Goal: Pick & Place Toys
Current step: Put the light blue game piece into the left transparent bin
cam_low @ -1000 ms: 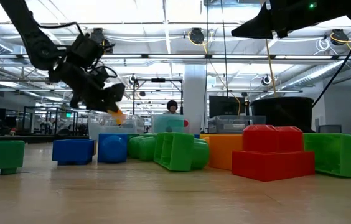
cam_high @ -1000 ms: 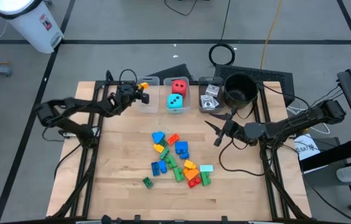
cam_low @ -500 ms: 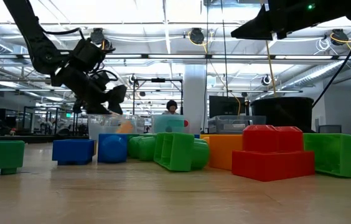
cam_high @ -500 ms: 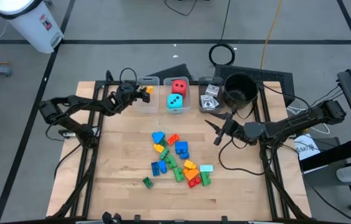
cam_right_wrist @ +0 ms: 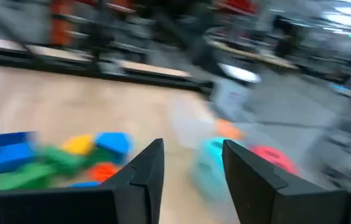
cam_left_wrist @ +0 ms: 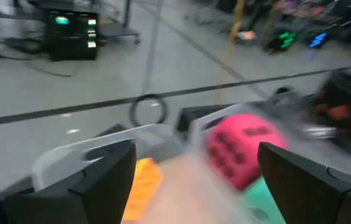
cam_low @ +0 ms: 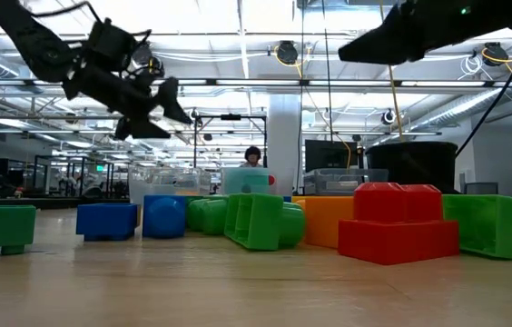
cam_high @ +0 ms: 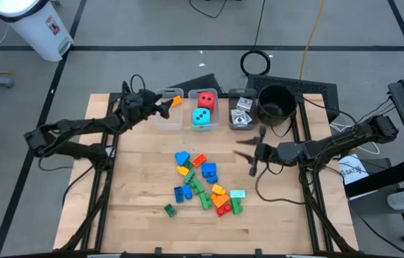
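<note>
Loose on the tabletop, near its middle: a heap of small plastic bricks, blue, green, orange, red and yellow, several touching or overlapping. Already binned at the far edge: one orange brick in the left clear bin, a red die and a teal die in the middle one. Left gripper beside that left bin, fingers spread wide, nothing between them. Right gripper above bare wood, right of the heap, fingers partly apart and empty. Bricks probably light, rigid and slick, so best pinched across two flat opposite sides, not over studs or corners; likely to skate or drag neighbours if nudged, so an outlying piece such as the lone green brick first. Dice foam, likely soft, tolerant of a firmer squeeze.
</note>
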Robot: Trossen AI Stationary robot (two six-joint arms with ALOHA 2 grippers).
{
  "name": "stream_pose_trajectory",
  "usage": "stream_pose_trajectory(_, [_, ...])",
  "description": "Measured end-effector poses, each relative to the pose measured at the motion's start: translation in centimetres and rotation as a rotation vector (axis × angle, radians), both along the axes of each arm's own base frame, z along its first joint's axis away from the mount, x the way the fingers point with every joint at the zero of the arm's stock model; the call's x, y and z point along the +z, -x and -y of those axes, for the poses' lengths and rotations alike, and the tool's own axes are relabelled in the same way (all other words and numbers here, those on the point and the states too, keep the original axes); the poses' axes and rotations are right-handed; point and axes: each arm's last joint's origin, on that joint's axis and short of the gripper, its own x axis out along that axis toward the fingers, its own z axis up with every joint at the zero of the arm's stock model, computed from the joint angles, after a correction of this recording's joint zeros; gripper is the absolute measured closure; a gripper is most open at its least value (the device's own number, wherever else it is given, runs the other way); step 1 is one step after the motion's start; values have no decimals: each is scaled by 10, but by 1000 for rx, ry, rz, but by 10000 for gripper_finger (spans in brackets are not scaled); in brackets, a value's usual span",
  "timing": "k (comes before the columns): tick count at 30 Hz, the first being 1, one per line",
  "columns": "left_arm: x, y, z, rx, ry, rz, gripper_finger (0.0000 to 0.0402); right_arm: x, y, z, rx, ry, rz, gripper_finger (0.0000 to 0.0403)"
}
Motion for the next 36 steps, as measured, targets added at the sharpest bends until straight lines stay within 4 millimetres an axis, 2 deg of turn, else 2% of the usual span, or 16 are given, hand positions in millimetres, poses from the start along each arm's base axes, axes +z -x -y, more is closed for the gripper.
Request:
stream_pose_trajectory(3, [9, 0, 11, -68, 32, 46, 61, -1, -2, -5, 165, -70, 3, 240])
stream_pose_trajectory(7, [14, -3, 25, -146, 61, 64, 66, -10, -6, -13, 346, -174, -47, 182])
stream_pose_trajectory(11, [12, -9, 37, -198, 83, 57, 64, -41, -10, -27, 377, -267, -260, 125])
stream_pose_trajectory(14, [11, -13, 44, -230, 89, 47, 62, -63, -10, -40, 375, -321, -398, 106])
stream_pose_trajectory(19, [11, -17, 53, -269, 93, 43, 62, -93, -6, -71, 410, -362, -542, 119])
stream_pose_trajectory(23, [11, -19, 58, -259, 116, 63, 62, -110, 0, -88, 338, -325, -583, 139])
stream_pose_trajectory(30, [11, -21, 62, -237, 114, 65, 62, -131, -1, -93, 302, -361, -643, 153])
stream_pose_trajectory(36, [11, -21, 63, -243, 114, 65, 62, -135, -3, -94, 332, -328, -662, 188])
